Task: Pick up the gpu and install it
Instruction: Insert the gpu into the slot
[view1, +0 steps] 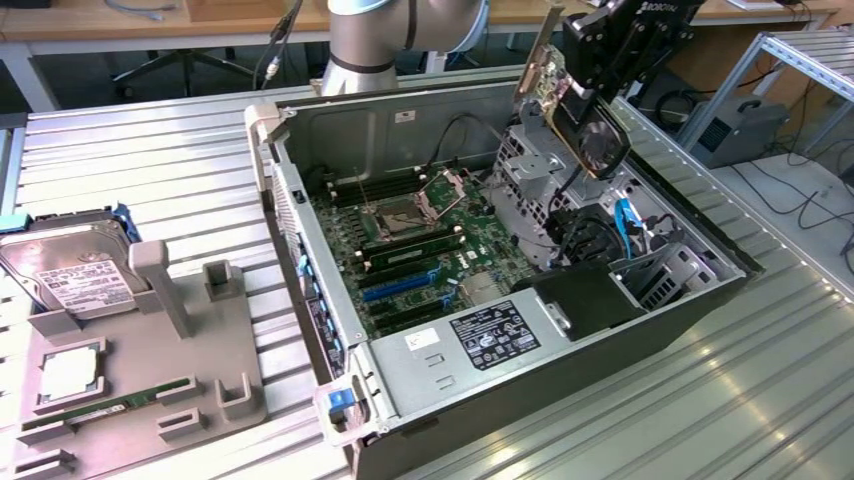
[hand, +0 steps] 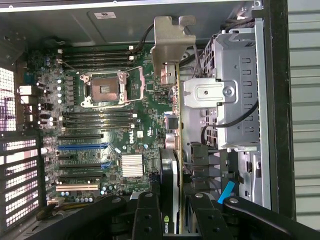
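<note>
- Silver ribbed metal makes up your table, with long grooves running across the frame. Pale wooden desks and a bare aluminium frame stand behind it along the top edge.
- Your computer case lies open on its side in the middle of the frame. It is black sheet steel outside and grey inside, with the green motherboard flat on its floor.
- Your gripper, black and angular, sits at the upper right, over the case's silver perforated drive cage. It is pinching the graphics card.
- The card hangs tilted above that cage, dark face outward, with its tan metal bracket at the upper-left end. You cannot tell whether its lower corner touches the cage.
- From the wrist you look along the graphics card edge-on. The black fingers of the gripper press on either side, and the motherboard lies beyond.
- At the left edge, a matt grey holder tray carries a boxy silver hard drive, a square processor and a slim green memory stick.
</note>
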